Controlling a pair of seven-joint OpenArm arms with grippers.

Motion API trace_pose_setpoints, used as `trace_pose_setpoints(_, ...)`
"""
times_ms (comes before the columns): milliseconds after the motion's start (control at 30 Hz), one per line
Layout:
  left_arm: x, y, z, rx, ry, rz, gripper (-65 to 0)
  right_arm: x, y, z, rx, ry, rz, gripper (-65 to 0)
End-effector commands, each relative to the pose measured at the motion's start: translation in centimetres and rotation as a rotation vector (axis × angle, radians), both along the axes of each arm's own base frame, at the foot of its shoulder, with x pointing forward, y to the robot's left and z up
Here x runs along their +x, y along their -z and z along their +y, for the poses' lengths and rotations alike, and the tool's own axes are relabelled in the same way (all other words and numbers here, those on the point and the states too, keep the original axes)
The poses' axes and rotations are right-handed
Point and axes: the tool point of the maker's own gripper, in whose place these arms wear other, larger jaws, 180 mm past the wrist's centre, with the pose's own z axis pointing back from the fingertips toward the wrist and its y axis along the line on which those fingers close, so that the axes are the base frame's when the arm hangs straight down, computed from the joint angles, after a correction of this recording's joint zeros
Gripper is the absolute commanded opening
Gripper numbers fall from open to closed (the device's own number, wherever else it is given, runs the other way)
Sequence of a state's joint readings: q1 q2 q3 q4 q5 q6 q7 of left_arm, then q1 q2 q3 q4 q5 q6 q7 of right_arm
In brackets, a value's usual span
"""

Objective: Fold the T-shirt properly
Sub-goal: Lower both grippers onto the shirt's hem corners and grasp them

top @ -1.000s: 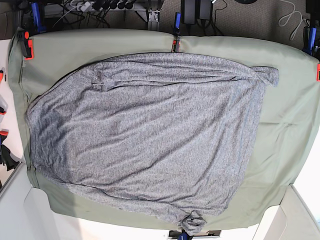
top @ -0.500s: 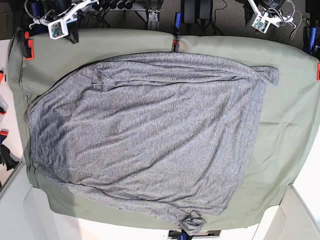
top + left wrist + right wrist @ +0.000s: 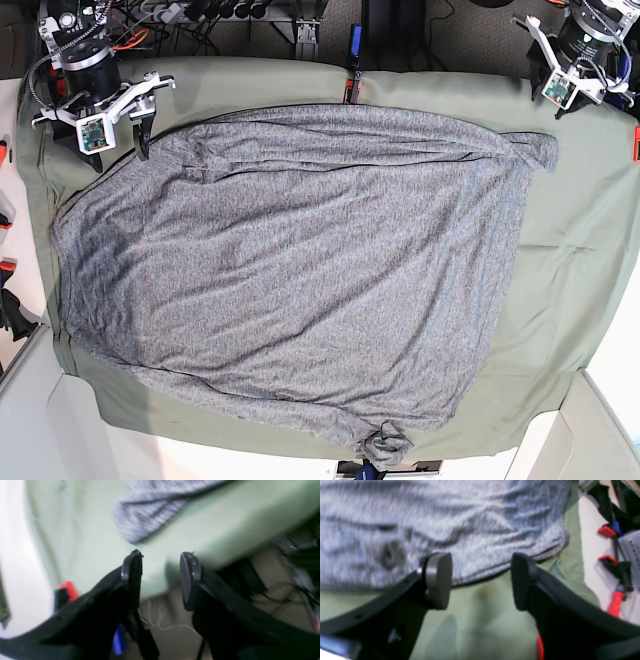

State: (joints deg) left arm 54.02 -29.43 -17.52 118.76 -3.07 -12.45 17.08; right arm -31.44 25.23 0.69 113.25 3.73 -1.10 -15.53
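Grey knit T-shirt [image 3: 290, 260] flat, right claw [image 3: 480, 580] and left claw [image 3: 160, 577] agape, empty

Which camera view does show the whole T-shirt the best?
The base view: the T-shirt lies spread across the green table cloth, all edges visible. The right wrist view shows only one blurred hem section beyond the open right end effector; the left wrist view only a blurred sleeve tip.

1. The T-shirt [image 3: 290, 270] lies spread across the green cloth [image 3: 570, 250] — wrinkled, grey.
2. Right gripper [image 3: 120, 150]: shirt edge just beside its jaws.
3. Left gripper [image 3: 548, 92]: sleeve near its jaws — apart.
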Motion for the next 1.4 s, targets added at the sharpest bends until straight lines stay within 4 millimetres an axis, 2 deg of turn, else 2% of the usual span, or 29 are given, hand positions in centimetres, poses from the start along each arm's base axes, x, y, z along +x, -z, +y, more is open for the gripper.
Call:
trace_pose_setpoints(0,0.7,-0.7,0.5,0.015,-0.001,-0.036,-37.0,0.6,-0.9,-0.4,-0.003,0.014,-0.032,-27.7)
trace_pose_setpoints(100,1.3,-0.2,1.2,0.000,-0.032,-0.041,-35.5,0.8,-0.7,-1.4,0.006,0.088,-0.009,-27.7)
trace_pose_setpoints(233,2.2,1.0,1.9,-0.139,-0.137,-0.047,-29.3,0.2,0.1,-2.1,0.038,0.186,0.030,-27.7)
trace_pose_setpoints(333,3.0,1.8,2.2,-0.243,-0.225,-0.063,-29.3,-0.1,0.6,-1.4,0.070,0.215,0.037,-27.7)
trace_pose_setpoints(467,3.4,3.4,2.8,-0.290,-0.302,-0.046,-29.3,-0.5,1.4,-0.5,0.118,0.251,0.051,-27.7)
trace_pose_setpoints(667,4.2,5.0,3.2,-0.400,-0.394,-0.047,-29.3,-1.2,3.7,-0.2,0.142,0.307,0.093,-27.7)
trace_pose_setpoints(833,4.6,5.2,2.8,-0.439,-0.414,-0.055,-29.3,-0.9,4.9,-0.6,0.157,0.352,0.108,-27.7)
trace_pose_setpoints(1000,5.5,4.8,2.4,-0.464,-0.420,-0.082,-29.3,0.2,4.5,-0.6,0.172,0.357,0.084,-27.7)
trace_pose_setpoints(1233,6.0,4.8,2.0,-0.484,-0.429,-0.097,-29.3,0.7,4.4,0.2,0.207,0.378,0.068,-27.7)
trace_pose_setpoints(1367,5.9,4.9,1.9,-0.485,-0.432,-0.096,-29.3,1.1,4.0,-1.1,0.209,0.438,0.041,-27.7)
